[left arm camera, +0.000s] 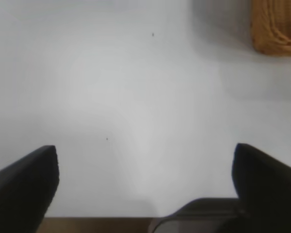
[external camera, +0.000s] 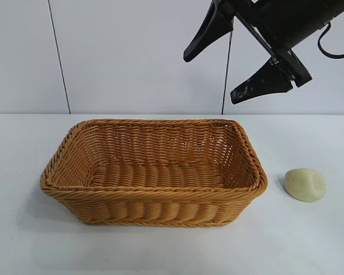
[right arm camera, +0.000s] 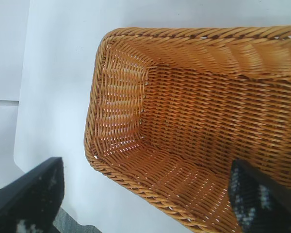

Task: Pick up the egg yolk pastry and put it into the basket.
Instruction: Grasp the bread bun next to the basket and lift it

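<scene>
The egg yolk pastry (external camera: 305,184), a small pale cream-yellow lump with a dent, lies on the white table right of the basket (external camera: 155,195). The basket is a large orange-brown wicker one, and nothing shows inside it. My right gripper (external camera: 209,77) hangs high above the basket's far right corner, open and empty. In the right wrist view the basket (right arm camera: 203,126) fills the frame between my open fingers (right arm camera: 262,199); the pastry is not in that view. My left gripper (left arm camera: 145,165) is open over bare table, with a corner of the basket (left arm camera: 276,29) in view.
The white table (external camera: 309,240) runs to a pale wall at the back. A strip of brown shows under the table's edge in the left wrist view (left arm camera: 87,225).
</scene>
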`<state>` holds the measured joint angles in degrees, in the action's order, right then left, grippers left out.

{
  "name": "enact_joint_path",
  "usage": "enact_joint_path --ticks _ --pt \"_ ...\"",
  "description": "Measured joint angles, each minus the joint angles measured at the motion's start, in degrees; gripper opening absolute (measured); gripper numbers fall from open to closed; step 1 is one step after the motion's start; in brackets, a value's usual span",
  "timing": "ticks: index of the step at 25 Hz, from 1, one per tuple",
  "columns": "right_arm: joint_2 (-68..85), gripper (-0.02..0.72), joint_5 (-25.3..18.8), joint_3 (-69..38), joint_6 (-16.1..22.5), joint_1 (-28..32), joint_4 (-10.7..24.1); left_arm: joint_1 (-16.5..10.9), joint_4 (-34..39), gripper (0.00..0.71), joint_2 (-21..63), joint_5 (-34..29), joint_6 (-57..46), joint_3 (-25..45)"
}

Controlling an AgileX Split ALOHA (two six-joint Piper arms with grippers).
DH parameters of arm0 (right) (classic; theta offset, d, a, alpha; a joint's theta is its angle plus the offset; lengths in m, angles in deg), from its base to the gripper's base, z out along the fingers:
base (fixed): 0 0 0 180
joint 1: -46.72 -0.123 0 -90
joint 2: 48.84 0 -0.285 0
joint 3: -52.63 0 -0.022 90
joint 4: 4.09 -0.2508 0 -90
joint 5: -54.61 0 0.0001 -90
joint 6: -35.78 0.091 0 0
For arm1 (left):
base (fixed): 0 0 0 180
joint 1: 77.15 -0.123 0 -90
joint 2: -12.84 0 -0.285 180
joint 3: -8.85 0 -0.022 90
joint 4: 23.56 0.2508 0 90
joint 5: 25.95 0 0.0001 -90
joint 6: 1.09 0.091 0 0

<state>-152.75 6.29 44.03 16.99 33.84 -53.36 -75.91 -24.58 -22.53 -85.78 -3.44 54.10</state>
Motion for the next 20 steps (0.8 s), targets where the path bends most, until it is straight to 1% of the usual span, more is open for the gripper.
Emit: enact_joint_path --ticks 3,6,10,13,18,20 --pt "0.0 0.655 0.0 0.0 0.0 0.0 0.0 0.0 -0.16 0.695 5.38 -0.74 0.0 2.68" --pt "0.0 0.655 0.0 0.0 0.0 0.0 0.21 0.0 -0.24 0.695 8.52 -1.16 0.0 3.18" --pt "0.0 0.655 0.06 0.0 0.0 0.0 2.07 0.0 -0.24 0.695 12.94 -1.16 0.0 3.18" --pt "0.0 0.655 0.22 0.11 0.66 0.0 5.29 0.0 -0.24 0.695 17.49 -1.16 0.0 3.18" --pt "0.0 0.655 0.22 0.11 5.5 0.0 12.76 0.0 -0.24 0.695 25.95 -1.16 0.02 3.18" --pt "0.0 0.655 0.22 0.11 7.16 0.0 15.19 0.0 -0.24 0.695 27.65 -1.23 0.02 3.18"
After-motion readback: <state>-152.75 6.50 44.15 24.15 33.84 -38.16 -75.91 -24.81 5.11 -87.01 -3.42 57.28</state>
